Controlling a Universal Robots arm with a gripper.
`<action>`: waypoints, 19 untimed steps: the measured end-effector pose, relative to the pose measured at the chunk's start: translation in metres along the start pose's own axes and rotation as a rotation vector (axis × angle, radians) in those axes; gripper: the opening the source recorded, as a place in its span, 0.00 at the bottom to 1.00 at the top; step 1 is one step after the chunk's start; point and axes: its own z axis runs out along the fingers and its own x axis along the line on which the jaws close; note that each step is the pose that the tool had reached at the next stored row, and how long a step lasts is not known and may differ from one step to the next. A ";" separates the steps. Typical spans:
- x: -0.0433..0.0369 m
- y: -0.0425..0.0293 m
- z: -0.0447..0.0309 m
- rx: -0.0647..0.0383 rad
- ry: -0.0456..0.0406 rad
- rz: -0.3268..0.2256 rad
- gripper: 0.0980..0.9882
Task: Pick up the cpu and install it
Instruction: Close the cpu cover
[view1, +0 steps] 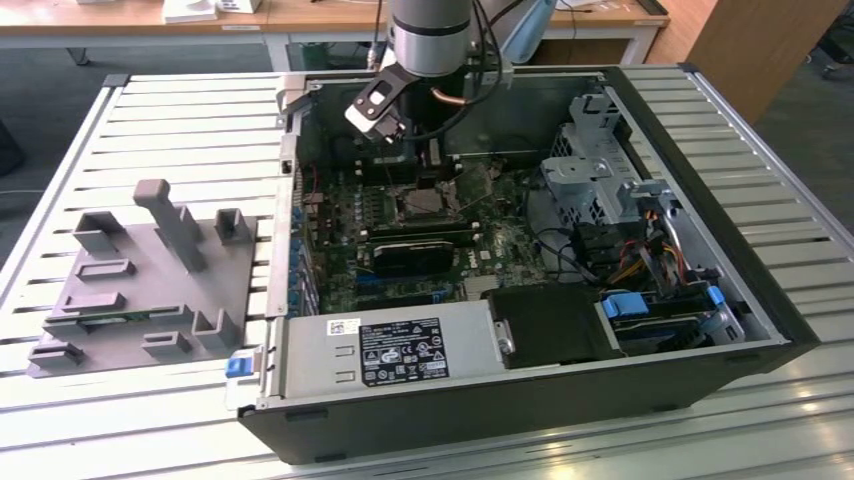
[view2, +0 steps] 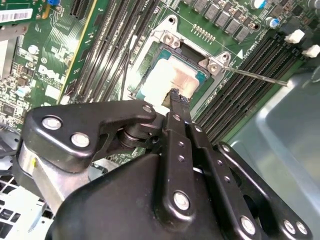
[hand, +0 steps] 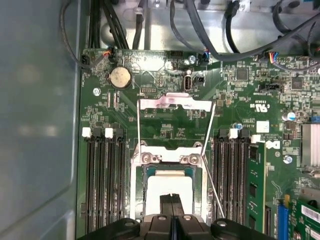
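The black end effector (hand: 172, 197), pressed together just over the flat square silvery-grey cpu (hand: 159, 184) lying in the metal-framed socket (hand: 170, 158), could bend pins if it pushes down on a skewed chip.

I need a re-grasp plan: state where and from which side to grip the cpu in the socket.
Likely best: take the cpu by two opposite edges of its metal top plate, coming straight down from above. It lies flat inside the socket frame, so only its top is open.
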 end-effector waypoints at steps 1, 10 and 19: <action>0.0000 0.0000 -0.0018 0.000 0.0000 0.000 0.01; -0.0004 0.0005 -0.0222 0.000 -0.0001 0.000 0.01; -0.0051 0.0007 -0.0286 0.000 0.0000 0.000 0.01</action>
